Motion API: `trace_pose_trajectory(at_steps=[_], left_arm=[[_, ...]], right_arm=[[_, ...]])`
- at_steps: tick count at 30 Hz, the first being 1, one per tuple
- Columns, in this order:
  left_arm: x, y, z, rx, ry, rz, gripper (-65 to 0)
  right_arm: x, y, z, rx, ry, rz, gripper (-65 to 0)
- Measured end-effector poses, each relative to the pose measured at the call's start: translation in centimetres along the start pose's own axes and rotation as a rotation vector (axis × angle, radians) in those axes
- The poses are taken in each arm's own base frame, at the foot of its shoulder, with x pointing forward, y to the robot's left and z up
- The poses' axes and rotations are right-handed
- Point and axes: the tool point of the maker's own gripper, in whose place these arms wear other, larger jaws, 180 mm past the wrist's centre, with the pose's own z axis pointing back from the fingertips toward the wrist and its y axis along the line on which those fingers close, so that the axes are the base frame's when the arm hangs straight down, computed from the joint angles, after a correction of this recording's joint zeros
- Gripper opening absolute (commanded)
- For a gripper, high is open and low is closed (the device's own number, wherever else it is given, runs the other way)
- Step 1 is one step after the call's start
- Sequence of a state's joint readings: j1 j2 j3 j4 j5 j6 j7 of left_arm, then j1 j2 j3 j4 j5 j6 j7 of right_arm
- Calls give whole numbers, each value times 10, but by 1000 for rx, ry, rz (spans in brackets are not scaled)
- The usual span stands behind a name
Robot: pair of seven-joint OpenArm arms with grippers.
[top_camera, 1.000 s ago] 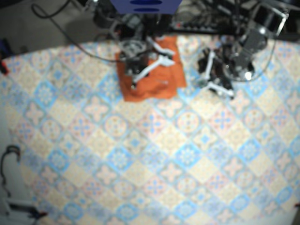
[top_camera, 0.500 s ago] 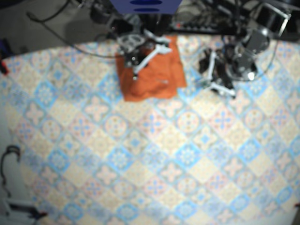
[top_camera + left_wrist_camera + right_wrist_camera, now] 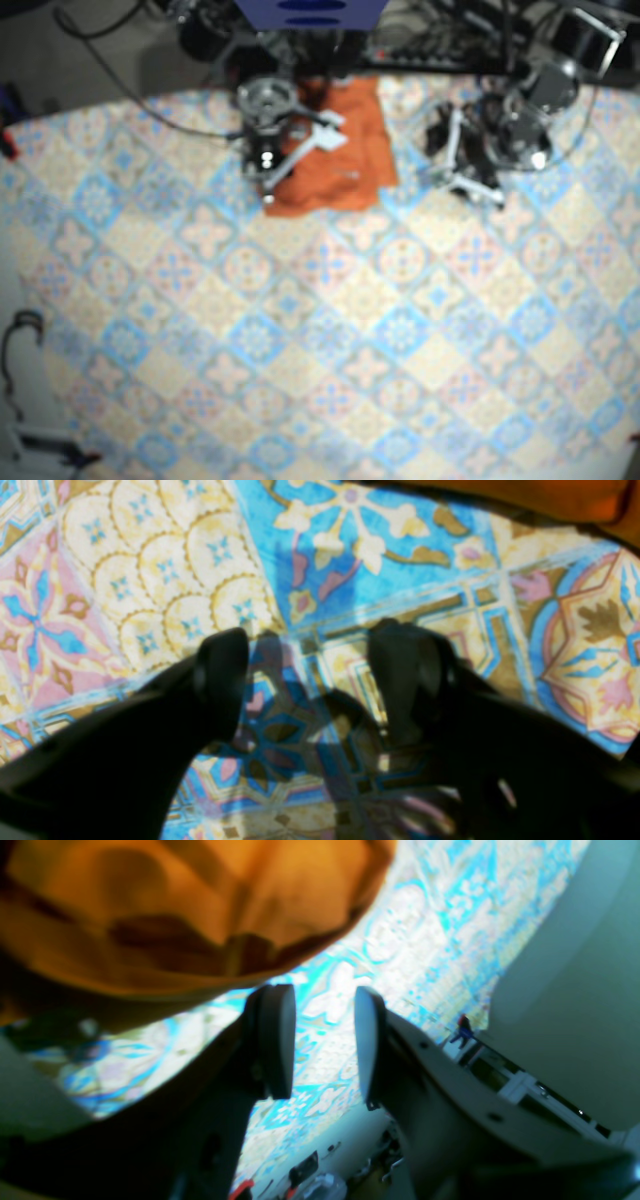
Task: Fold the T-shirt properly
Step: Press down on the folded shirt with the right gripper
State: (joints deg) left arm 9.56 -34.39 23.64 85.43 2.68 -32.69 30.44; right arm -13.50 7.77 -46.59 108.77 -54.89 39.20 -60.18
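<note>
The orange T-shirt (image 3: 345, 150) lies folded into a small rectangle at the back of the patterned tablecloth (image 3: 300, 330). My right gripper (image 3: 293, 162) hovers over the shirt's left edge. In the right wrist view it (image 3: 322, 1040) is open with nothing between its pads, and the shirt (image 3: 175, 905) bulges just above and to the left. My left gripper (image 3: 452, 165) sits to the right of the shirt, apart from it. In the left wrist view it (image 3: 312, 680) is open over bare cloth, with an orange edge of the shirt (image 3: 550, 495) at the top right.
A blue box (image 3: 310, 12), cables and dark equipment line the table's back edge. A black cable loop (image 3: 20, 335) lies off the front left corner. The tablecloth stretches wide in front of the shirt.
My right arm has swung left, from above the shirt's middle to its left edge. The left arm has barely shifted. The shirt has stayed in place.
</note>
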Motion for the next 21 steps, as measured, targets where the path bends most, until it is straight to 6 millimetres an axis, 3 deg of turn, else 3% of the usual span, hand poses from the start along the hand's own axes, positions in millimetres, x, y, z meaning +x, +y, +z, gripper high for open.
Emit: trace_pose_trajectory(at_steps=[7, 21], left_arm=[[1, 1, 0, 4, -7, 2, -240], [0, 1, 0, 4, -6, 2, -240]], right_arm=[[55, -6, 11, 12, -208, -65, -458], [97, -34, 13, 62, -438, -181, -458]])
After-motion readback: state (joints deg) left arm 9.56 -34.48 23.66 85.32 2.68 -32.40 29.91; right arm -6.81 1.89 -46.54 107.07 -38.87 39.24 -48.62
